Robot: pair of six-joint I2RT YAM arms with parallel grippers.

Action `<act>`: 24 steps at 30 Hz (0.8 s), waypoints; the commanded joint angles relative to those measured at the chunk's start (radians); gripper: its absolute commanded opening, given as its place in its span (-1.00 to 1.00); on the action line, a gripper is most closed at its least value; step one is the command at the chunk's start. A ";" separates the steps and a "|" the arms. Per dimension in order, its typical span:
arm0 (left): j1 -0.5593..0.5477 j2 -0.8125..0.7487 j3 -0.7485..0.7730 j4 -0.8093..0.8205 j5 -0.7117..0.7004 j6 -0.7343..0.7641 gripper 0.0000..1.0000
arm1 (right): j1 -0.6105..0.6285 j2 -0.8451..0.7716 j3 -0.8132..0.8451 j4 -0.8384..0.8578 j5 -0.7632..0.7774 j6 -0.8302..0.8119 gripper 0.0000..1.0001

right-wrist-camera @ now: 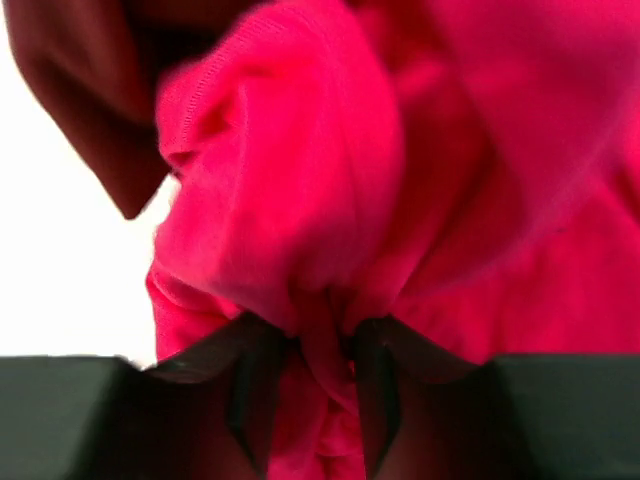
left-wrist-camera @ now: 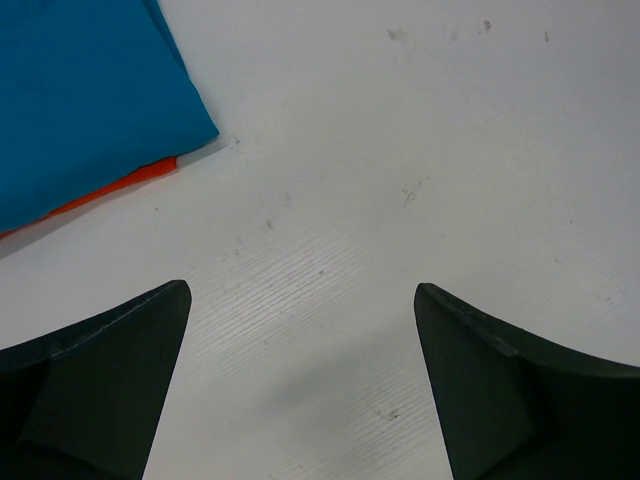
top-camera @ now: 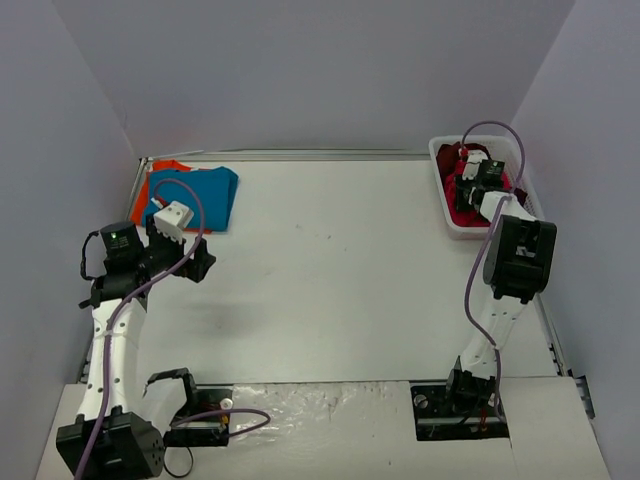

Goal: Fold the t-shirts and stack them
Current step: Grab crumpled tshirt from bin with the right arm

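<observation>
A folded blue t-shirt [top-camera: 200, 196] lies on an orange t-shirt [top-camera: 152, 188] at the table's back left; both show in the left wrist view, blue [left-wrist-camera: 80, 100] over orange [left-wrist-camera: 110, 188]. My left gripper [top-camera: 200, 262] is open and empty just in front of them, over bare table [left-wrist-camera: 300, 330]. My right gripper [top-camera: 478, 180] reaches into the white basket [top-camera: 448, 215] at the back right and is shut on a bunched fold of the crimson-pink t-shirt [right-wrist-camera: 330, 200]. A dark maroon t-shirt [right-wrist-camera: 90, 110] lies beside it in the basket.
Grey walls close in the table on three sides. The white table top [top-camera: 340, 270] stretches between the stack and the basket. A purple cable [top-camera: 500, 135] loops over the right arm.
</observation>
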 commanded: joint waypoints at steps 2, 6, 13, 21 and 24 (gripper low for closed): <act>0.006 0.004 0.021 -0.005 0.013 0.021 0.89 | -0.011 0.002 0.042 -0.056 -0.043 0.001 -0.83; 0.006 -0.001 0.023 -0.006 0.013 0.021 0.89 | -0.009 -0.055 0.013 -0.059 -0.058 -0.015 -1.00; 0.007 -0.011 0.024 -0.006 0.019 0.016 0.89 | -0.006 -0.262 -0.035 -0.085 -0.102 -0.021 -1.00; 0.009 -0.021 0.029 -0.002 0.034 -0.002 0.89 | 0.022 -0.526 0.008 -0.249 -0.217 -0.018 -1.00; 0.009 -0.024 0.032 0.003 0.034 -0.005 0.89 | 0.092 -0.580 0.063 -0.332 -0.225 -0.033 -1.00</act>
